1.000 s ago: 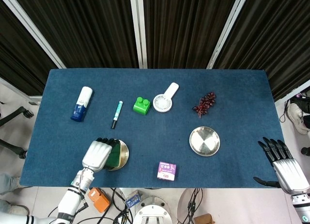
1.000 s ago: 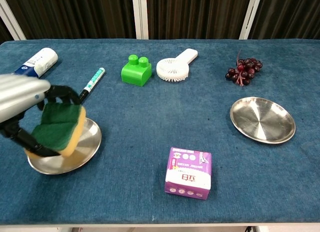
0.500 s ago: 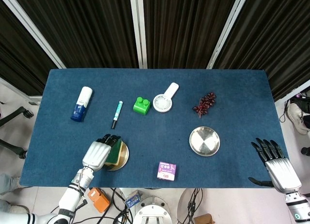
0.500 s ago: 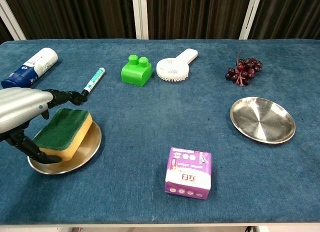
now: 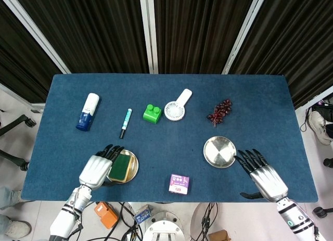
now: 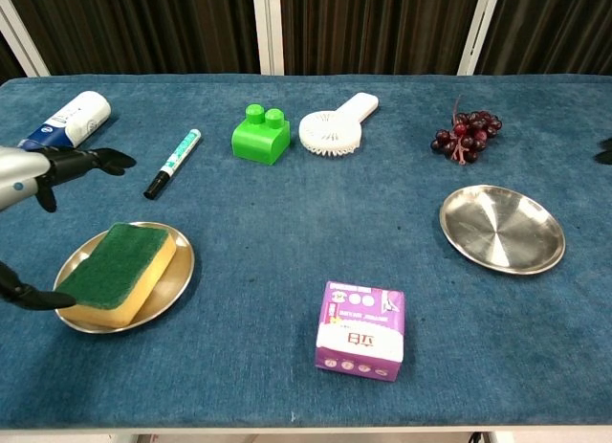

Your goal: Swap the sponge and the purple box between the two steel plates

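Fingers of the left hand spread wide, empty, at the sponge's nine o'clock edge; right hand splayed at the bare plate's four o'clock.

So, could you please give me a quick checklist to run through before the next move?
1. Sponge lies flat in the left steel plate: ok.
2. Left robot hand holds nothing, fingers apart beside the sponge: ok.
3. Right steel plate bare, ready for the purple box: ok.
4. Purple box sits on the table between the plates, not on a plate: not ok.
5. Right robot hand open, near the right plate, nothing held: ok.
6. Path from box to right plate free of objects: ok.
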Motion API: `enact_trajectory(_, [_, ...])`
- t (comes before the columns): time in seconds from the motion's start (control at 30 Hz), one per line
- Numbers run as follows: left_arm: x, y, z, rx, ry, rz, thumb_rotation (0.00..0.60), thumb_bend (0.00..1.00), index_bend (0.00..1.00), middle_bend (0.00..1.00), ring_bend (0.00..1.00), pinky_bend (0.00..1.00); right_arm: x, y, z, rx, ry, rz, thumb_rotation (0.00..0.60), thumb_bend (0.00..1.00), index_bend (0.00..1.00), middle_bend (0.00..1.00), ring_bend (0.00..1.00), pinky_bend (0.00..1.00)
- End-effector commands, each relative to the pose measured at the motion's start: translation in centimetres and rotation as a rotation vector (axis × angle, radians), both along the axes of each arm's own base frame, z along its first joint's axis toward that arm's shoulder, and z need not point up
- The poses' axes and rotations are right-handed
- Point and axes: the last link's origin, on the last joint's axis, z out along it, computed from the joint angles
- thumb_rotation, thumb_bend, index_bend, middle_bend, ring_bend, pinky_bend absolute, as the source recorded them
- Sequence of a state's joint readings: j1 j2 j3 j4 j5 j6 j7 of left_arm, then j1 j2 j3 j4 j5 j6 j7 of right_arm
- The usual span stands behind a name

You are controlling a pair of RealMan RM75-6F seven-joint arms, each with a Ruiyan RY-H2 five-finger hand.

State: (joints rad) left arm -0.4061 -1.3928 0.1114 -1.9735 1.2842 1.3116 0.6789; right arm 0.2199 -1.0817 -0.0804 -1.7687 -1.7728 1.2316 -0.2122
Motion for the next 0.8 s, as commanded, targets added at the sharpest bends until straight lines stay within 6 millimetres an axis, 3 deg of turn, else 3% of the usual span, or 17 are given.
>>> enact_trajectory(0.03, [-0.5,-0.8,1.3,0.022,0.021,-0.003,0.600,0.00,0.03,0.07,0.06,0.33,2.6,-1.1,-1.5,0.061,0.027,0.050,0.442,0.15,0.00,0.00,0.00,0.00])
enact_trajectory(0.23, [-3.9,-2.3,4.9,0.161,0.047,0.012,0.600,0.00,0.03,0.07,0.06,0.29,6.3,-3.0,-6.0,0.194,0.011,0.088,0.442,0.15,0.00,0.00,0.00,0.00])
enact_trajectory(0.43, [-7.5,-3.0,6.8,0.207,0.010,0.111,0.600,0.00,0.03,0.07,0.05,0.27,10.1,-4.1,-11.3,0.283,-0.020,0.127,0.441,0.15,0.00,0.00,0.00,0.00])
enact_trajectory(0.7, [-8.7,-2.9,7.6,0.218,-0.007,0.136,0.600,0.00,0.03,0.07,0.05,0.26,12.9,-4.2,-15.7,0.348,-0.005,0.141,0.441,0.15,0.00,0.00,0.00,0.00])
enact_trajectory(0.77, [-8.8,-2.9,7.7,0.218,-0.008,0.139,0.600,0.00,0.03,0.07,0.05,0.26,13.1,-4.4,-16.1,0.348,0.005,0.144,0.442,0.18,0.00,0.02,0.01,0.04])
enact_trajectory(0.8, [-8.9,-2.9,7.7,0.218,-0.008,0.140,0.600,0.00,0.03,0.07,0.05,0.26,13.3,-4.4,-16.3,0.347,0.007,0.144,0.444,0.22,0.05,0.08,0.05,0.11])
